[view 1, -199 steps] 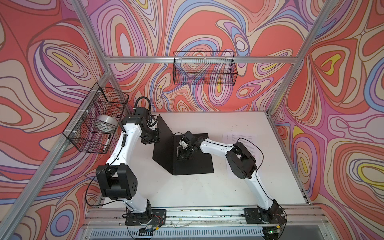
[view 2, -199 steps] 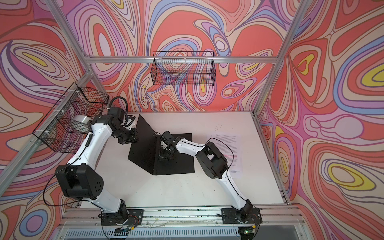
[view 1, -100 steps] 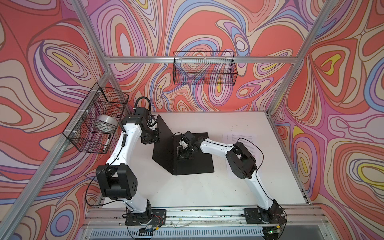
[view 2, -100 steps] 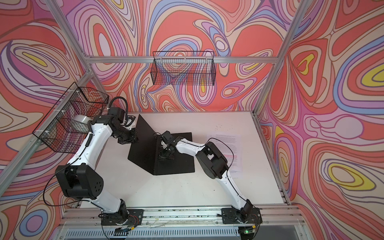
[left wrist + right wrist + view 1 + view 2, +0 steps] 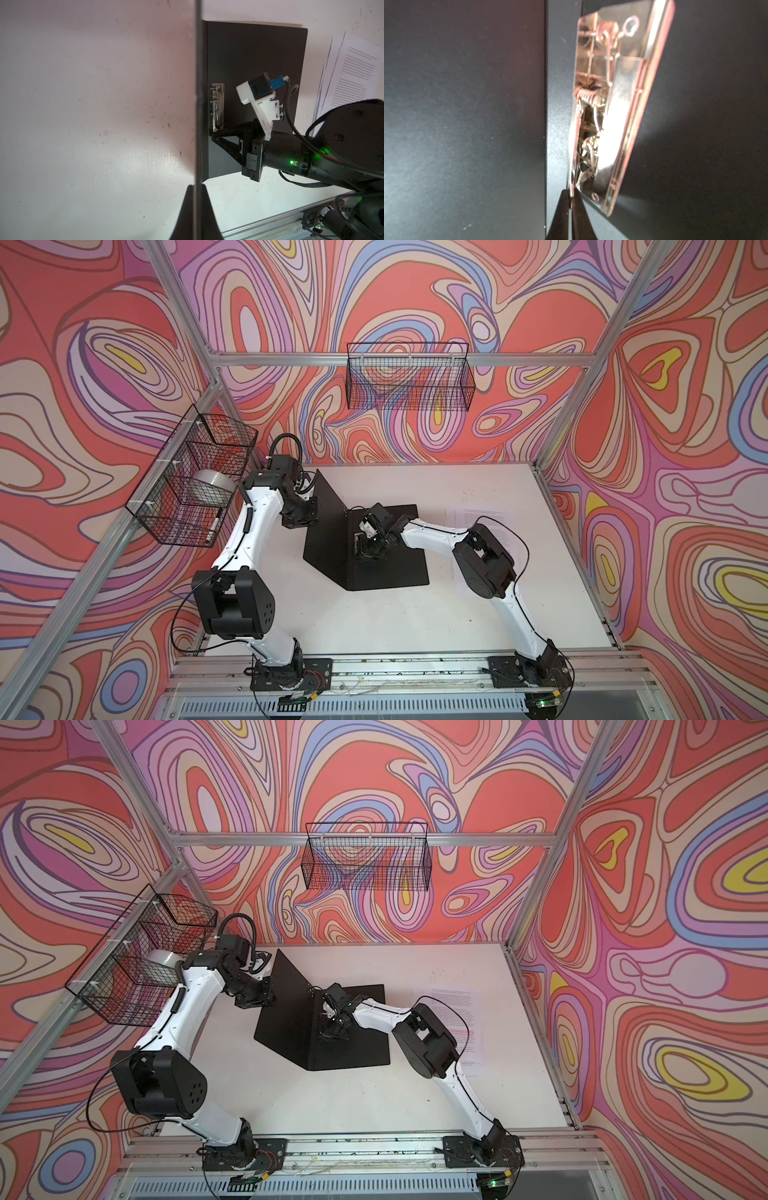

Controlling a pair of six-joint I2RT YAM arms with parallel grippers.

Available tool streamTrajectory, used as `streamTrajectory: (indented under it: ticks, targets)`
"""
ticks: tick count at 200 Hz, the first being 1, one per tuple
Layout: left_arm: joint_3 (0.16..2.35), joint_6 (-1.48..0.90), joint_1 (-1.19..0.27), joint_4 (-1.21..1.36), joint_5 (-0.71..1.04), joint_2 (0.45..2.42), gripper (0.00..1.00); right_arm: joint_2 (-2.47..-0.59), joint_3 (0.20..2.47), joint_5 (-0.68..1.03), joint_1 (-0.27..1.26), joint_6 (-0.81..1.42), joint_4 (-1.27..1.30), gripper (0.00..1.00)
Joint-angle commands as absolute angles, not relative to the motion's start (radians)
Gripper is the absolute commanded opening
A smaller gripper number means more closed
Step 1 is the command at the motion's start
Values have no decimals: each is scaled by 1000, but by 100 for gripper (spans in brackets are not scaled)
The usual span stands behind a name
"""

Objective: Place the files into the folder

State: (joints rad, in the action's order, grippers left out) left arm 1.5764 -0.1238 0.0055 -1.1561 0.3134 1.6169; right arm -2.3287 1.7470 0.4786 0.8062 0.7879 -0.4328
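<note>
- The bench [image 5: 374,622] was white, scuffed and speckled; swirled red, pink and lilac walls stood behind it and at both sides.
- The folder [image 5: 399,568] lay open mid-bench, black inside up: one cover flat, the other upright.
- The left gripper [image 5: 196,188] was pinched on the upright cover's edge.
- The right gripper [image 5: 572,199] was closed on the lever of the metal clip [image 5: 612,104] at the spine.
- The files [image 5: 473,1048] lay flat by the bench's right edge (partly under the right arm), apart from the folder.
- One wire basket [image 5: 409,381] hung on the back wall.
</note>
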Motion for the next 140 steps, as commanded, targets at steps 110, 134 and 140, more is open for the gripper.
streamTrajectory:
  ticks: [110,134,140]
  targets:
    - [1616,-98,9,-1170,301,1603,0,-2270,1713,436,801,782,-475,18]
    - [1616,-100,9,-1172,306,1604,0,-2271,1709,450,800,786,-463,19]
    - [1617,-101,9,-1173,309,1605,0,-2273,1707,455,800,788,-458,19]
